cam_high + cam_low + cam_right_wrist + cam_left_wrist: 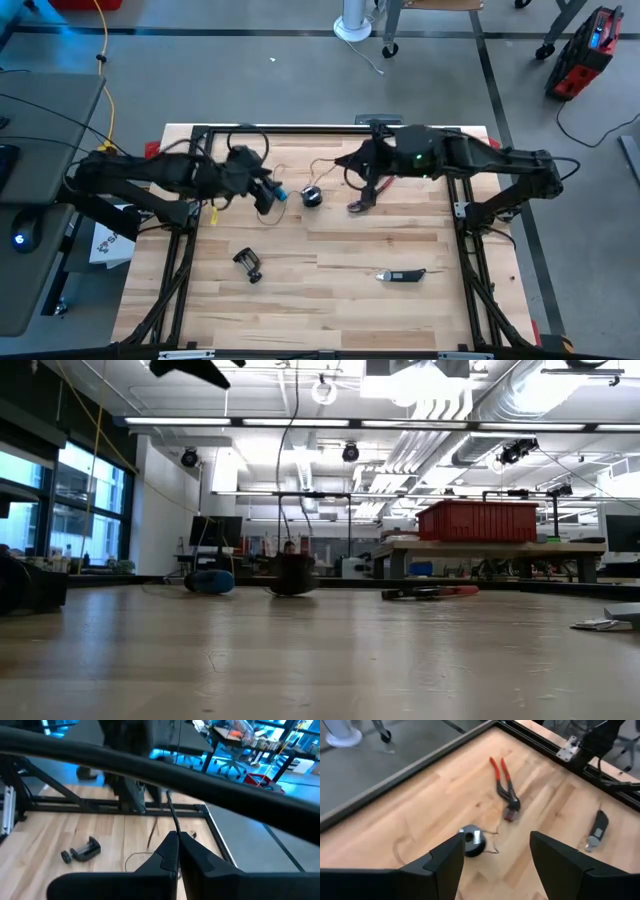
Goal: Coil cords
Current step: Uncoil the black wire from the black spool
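Left jaws [495, 857] partly open, empty, reel [471, 841] on the counter just ahead of one finger; right jaws [177, 851] pinched on the thin cord [172, 815]; release step, next likely regrasping the reel to wind.

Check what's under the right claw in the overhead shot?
The red pliers lie on the table, partly covered by the right claw, so their handles are partly hidden overhead. The right claw is shut on the thin cord. The reel sits apart, uncovered.
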